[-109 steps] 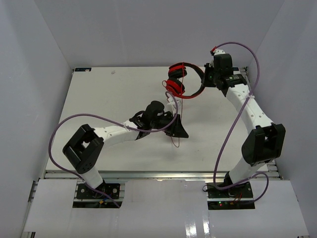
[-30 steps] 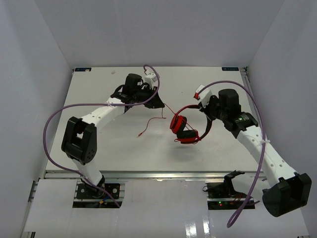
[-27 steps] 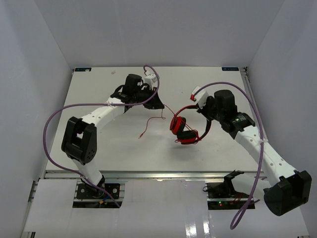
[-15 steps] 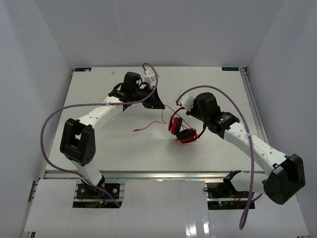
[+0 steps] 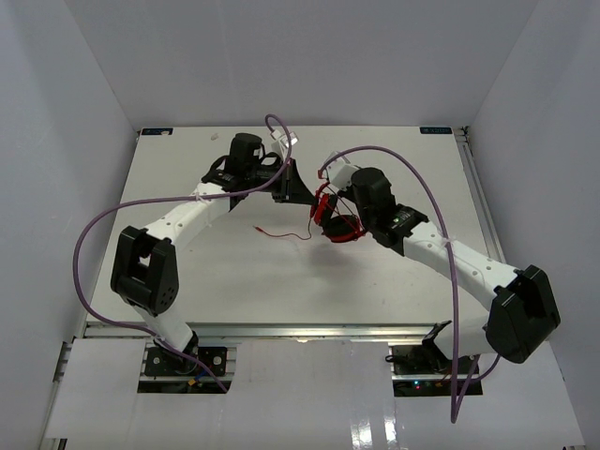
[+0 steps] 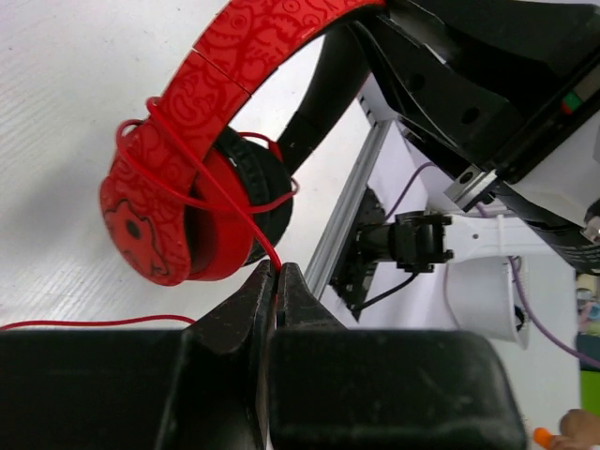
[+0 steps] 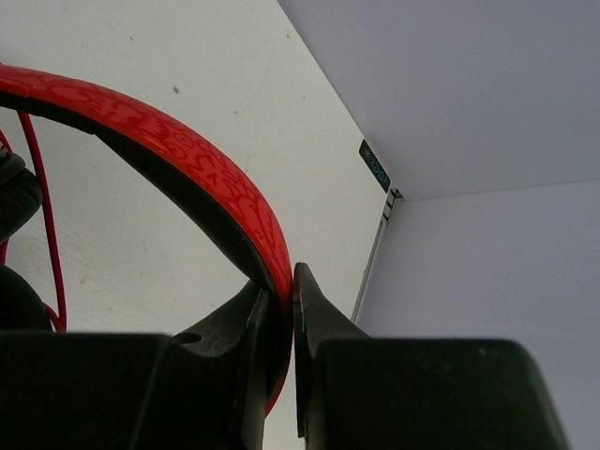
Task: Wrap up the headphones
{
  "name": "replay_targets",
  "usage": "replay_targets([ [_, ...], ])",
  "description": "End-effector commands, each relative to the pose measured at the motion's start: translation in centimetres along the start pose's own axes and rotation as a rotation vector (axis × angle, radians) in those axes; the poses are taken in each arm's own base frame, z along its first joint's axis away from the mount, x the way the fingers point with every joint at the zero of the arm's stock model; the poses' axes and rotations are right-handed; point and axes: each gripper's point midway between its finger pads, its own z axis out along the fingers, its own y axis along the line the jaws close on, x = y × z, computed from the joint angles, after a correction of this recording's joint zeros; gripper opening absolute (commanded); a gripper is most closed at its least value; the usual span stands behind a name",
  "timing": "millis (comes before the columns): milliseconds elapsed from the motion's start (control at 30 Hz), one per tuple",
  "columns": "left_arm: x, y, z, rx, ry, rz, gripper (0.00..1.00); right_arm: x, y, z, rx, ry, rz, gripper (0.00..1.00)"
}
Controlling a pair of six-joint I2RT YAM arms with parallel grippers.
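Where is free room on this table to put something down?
Bare table: the far right corner beyond the right arm, and the near strip between left arm and right arm. Crowded: the middle, where headphones, cord and both arms meet.

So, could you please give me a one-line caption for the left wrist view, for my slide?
Left gripper pinching the red cord right beside one ear cup of the headphones.
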Motion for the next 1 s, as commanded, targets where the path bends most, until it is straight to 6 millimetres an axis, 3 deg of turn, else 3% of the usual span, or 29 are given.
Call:
replay_targets([
  [0,-1.1,-5.5,-1.7,0.173,-0.047,-0.052,0.0,-2.5,-4.6,0.2,0.192,-0.016,0.243,0.08],
  [233,-1.8,-7.0,-0.2,0.226,-0.089,-0.151,0.0,-3.0,-2.8,2.4,0.152,0.015,0.419,0.08],
  [600,-3.1,-6.7,1.1,0.214,-0.15,-0.229,0.01,-3.7,-2.2,3.4,0.006,0.056,0.582,0.08],
  [800,-3.5,-6.6,2.7,0.195,-0.141,-0.247,0.22,-3.7,-2.9,3.4,-0.029,0.056,0.641,0.08],
  [967,-3.0,-6.4,3.9,0.157,-0.124,-0.236,0.3,-3.2,-4.1,3.6,-0.044,0.064,0.703,0.08],
])
